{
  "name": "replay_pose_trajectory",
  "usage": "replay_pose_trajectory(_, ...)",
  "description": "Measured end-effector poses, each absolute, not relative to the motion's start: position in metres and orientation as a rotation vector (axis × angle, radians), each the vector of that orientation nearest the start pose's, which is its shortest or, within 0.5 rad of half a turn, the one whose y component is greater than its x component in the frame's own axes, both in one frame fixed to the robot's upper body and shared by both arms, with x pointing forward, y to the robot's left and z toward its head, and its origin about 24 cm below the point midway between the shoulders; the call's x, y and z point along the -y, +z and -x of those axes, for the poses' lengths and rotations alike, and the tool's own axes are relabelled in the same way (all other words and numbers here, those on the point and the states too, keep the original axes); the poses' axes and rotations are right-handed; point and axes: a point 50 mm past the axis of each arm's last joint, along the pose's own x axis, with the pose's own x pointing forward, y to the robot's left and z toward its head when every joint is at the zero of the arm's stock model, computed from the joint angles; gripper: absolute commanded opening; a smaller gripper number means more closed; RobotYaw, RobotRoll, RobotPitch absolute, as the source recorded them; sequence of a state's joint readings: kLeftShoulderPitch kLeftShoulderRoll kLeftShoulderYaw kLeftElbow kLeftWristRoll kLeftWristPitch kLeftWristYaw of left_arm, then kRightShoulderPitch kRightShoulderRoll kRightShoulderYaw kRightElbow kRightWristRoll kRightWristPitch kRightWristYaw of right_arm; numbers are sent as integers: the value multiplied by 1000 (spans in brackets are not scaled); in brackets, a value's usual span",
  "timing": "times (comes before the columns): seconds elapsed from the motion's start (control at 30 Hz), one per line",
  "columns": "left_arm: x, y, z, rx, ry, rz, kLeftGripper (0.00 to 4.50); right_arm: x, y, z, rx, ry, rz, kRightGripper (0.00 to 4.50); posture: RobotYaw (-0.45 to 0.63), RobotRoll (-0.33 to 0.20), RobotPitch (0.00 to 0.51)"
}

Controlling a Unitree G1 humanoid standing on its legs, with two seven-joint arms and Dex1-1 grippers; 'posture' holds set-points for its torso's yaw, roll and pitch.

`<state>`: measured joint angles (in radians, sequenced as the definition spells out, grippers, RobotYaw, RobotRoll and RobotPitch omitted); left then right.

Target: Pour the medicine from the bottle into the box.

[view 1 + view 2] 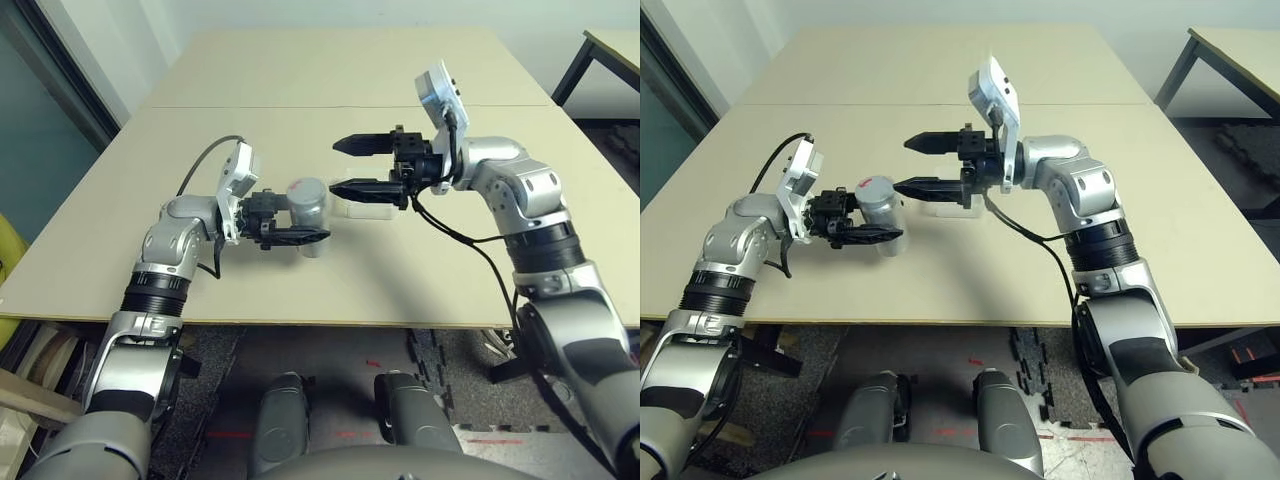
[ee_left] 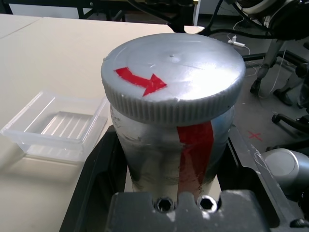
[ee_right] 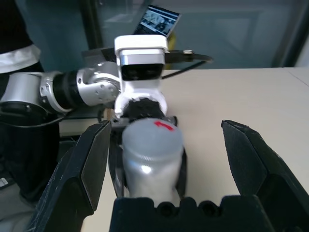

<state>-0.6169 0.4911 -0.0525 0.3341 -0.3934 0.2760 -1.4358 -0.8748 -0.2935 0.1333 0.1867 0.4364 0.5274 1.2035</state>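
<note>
Opening the capped bottle, two-arm arrangement. The left gripper (image 2: 173, 131) is closed around the body of the bottle (image 1: 312, 218), one finger on either side below the grey cap (image 2: 174, 72); the bottle stands about upright in this grasp. The right gripper (image 1: 334, 167) is empty, its fingers spread wide, and points toward the bottle. The clear box (image 2: 58, 128) rests open side up on the table (image 1: 250, 90), beside the bottle toward the robot's right.

The step in hand appears to be bringing the right gripper to the cap. For good execution, centre the spread fingers across the cap's ribbed rim, level with it, before closing. Turn as the red arrow (image 2: 142, 81) directs (presumably the opening sense), while the left grasp resists rotation without squeezing the body out of shape. An off-centre grip could tilt the bottle; once uncapped, it should remain upright until its mouth is over the box.
</note>
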Motion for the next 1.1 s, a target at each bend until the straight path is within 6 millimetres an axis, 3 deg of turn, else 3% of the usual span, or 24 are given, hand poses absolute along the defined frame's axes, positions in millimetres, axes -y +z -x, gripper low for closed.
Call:
replay_pose_trajectory(0.13, -167, 143, -315, -70, -1464, -85, 2749, 57, 209, -320, 50, 1573, 118, 4500, -35, 0, 77)
replay_pose_trajectory(0.47, -166, 141, -317, -73, -1461, -68, 2749, 38, 201, -329, 59, 1548, 156, 4500, -28, 0, 77)
replay_pose_trajectory(1.1, -165, 140, -318, -77, -1445, -65, 2749, 38, 196, -337, 65, 1516, 168, 4500, -37, 0, 77)
